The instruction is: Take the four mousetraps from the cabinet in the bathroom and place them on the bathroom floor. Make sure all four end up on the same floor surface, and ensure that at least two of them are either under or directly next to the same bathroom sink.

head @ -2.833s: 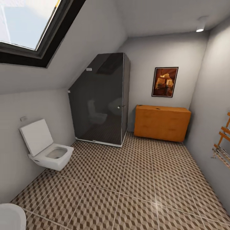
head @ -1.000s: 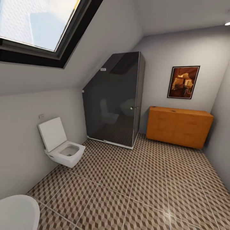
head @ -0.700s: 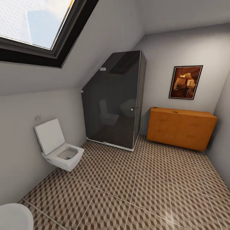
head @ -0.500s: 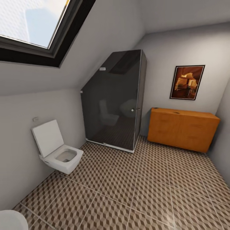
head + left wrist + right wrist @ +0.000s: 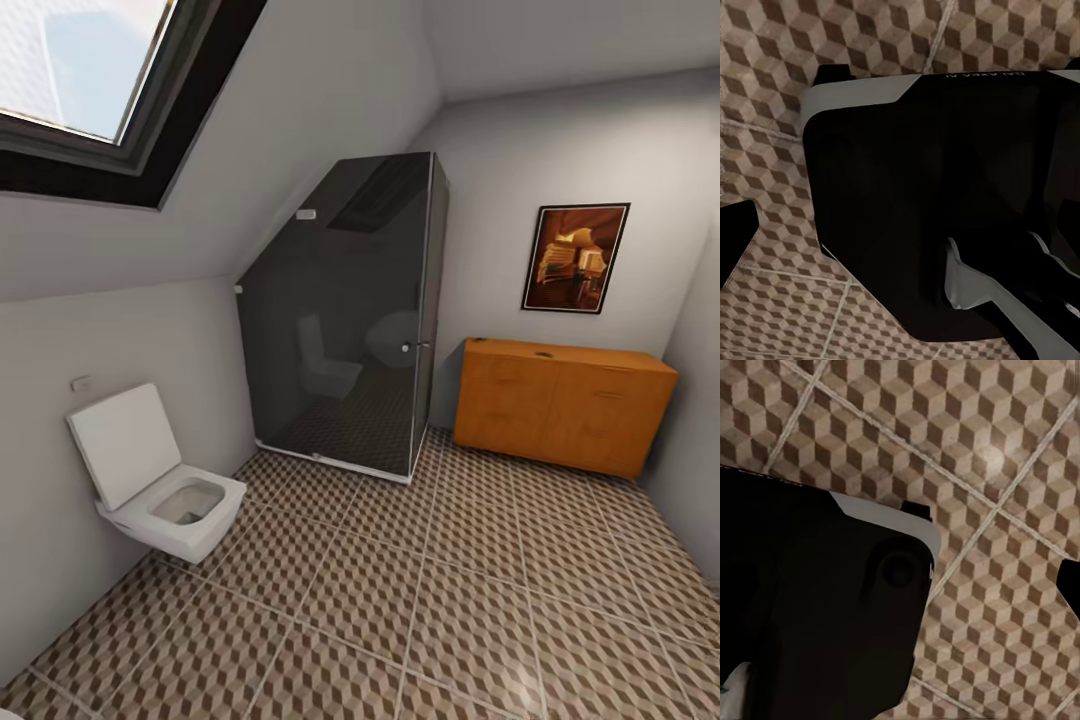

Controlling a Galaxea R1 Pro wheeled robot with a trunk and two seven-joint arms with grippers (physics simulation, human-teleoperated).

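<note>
The orange-brown cabinet (image 5: pixel 565 405) stands against the far wall on the right, its drawer fronts closed. Two small dark specks lie on its top, too small to identify; no mousetraps can be made out. The cube-patterned bathroom floor (image 5: pixel 400 600) stretches from me to the cabinet. The sink is out of view. The left wrist view has a dark fingertip (image 5: pixel 735 240) at the frame's edge, over the floor (image 5: pixel 780 90) and my dark base (image 5: pixel 945 187). In the right wrist view another dark fingertip (image 5: pixel 1070 583) sits at the edge, nothing held.
A white wall-hung toilet (image 5: pixel 160 490) with its lid up is at the left wall. A dark glass shower cabin (image 5: pixel 350 310) fills the far corner under the sloped ceiling. A framed picture (image 5: pixel 575 257) hangs above the cabinet. A skylight (image 5: pixel 70 70) is upper left.
The camera has moved with the base, so the whole view has shifted. The white rounded rim at the lower left corner has slid out of the picture. Nothing in the room has moved.
</note>
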